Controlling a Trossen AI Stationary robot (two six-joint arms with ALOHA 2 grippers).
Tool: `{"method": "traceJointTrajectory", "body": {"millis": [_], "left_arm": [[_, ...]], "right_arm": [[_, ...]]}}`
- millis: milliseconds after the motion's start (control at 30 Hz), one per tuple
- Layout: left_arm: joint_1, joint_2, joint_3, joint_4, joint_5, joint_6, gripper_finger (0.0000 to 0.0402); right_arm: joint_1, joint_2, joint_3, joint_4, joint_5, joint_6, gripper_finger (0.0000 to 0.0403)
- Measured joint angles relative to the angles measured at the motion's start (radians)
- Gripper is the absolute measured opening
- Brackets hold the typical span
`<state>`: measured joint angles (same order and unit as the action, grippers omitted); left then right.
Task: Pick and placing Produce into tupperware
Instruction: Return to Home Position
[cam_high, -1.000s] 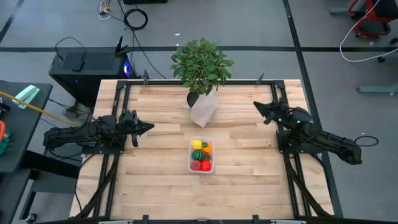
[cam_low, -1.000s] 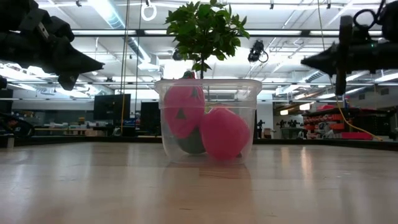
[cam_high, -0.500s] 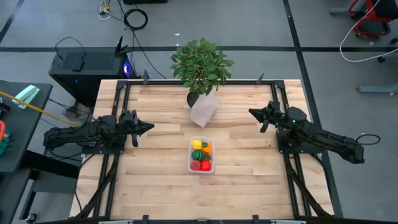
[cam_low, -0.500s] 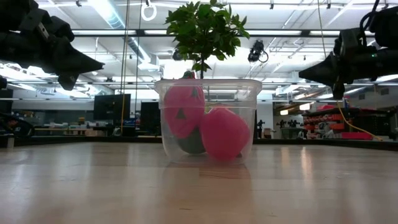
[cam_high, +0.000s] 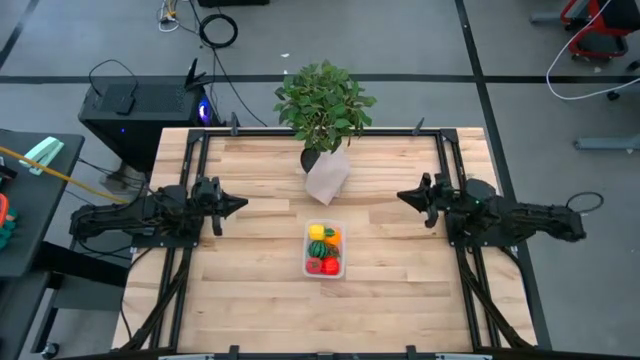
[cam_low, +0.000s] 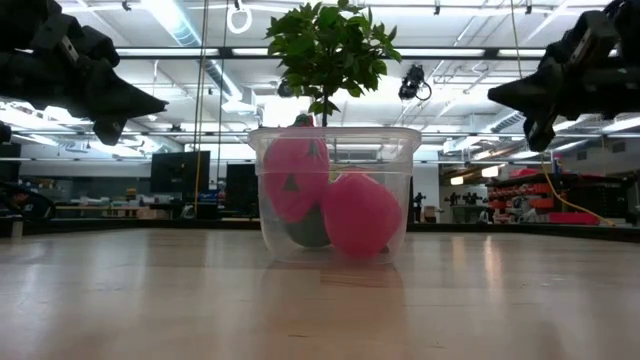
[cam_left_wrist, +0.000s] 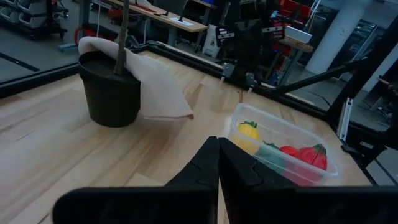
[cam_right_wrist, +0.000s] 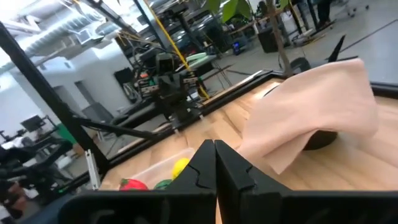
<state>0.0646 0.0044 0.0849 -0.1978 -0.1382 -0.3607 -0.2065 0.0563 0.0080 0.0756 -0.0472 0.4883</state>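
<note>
The clear tupperware stands on the table's middle, near the front, with the produce inside: yellow, striped green, orange and red toy pieces. The low view shows pinkish-red pieces through its wall. My left gripper is shut and hangs above the table at its left side, pointing toward the middle. My right gripper is shut and hangs above the right side, pointing toward the middle. Both are well away from the tub.
A leafy potted plant in a dark pot with a pale wrap stands at the far middle, just beyond the tub. Black frame rails run along the table's left, right and far sides. Bare wood lies around the tub.
My right gripper has swung from the far right part of the table toward the near edge and the middle, and has rolled a little. It stays shut. The tub and its produce have not moved.
</note>
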Motion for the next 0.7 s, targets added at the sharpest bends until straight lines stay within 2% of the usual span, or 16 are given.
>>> {"method": "traceJointTrajectory", "body": {"millis": [133,267,433,533,633,700], "left_arm": [[0.000,0.000,-0.001,0.003,-0.023,-0.011,0.0009],[0.000,0.000,-0.001,0.005,-0.026,-0.022,0.0006],[0.000,0.000,-0.001,0.005,-0.028,-0.025,0.0014],[0.000,0.000,-0.001,0.005,-0.029,-0.029,0.0006],[0.000,0.000,-0.001,0.005,-0.029,-0.029,0.0005],[0.000,0.000,-0.001,0.005,-0.033,-0.029,0.0008]], "right_arm": [[0.114,0.000,0.000,0.007,0.141,-0.077,0.0000],[0.159,0.000,0.000,0.047,0.162,-0.124,0.0000],[0.163,0.000,0.001,0.074,0.091,-0.114,0.0000],[0.163,0.000,0.001,0.067,-0.012,-0.074,0.0000],[0.163,0.000,0.001,0.025,-0.080,-0.039,0.0000],[0.163,0.000,0.001,-0.023,-0.085,-0.034,0.0000]]}}
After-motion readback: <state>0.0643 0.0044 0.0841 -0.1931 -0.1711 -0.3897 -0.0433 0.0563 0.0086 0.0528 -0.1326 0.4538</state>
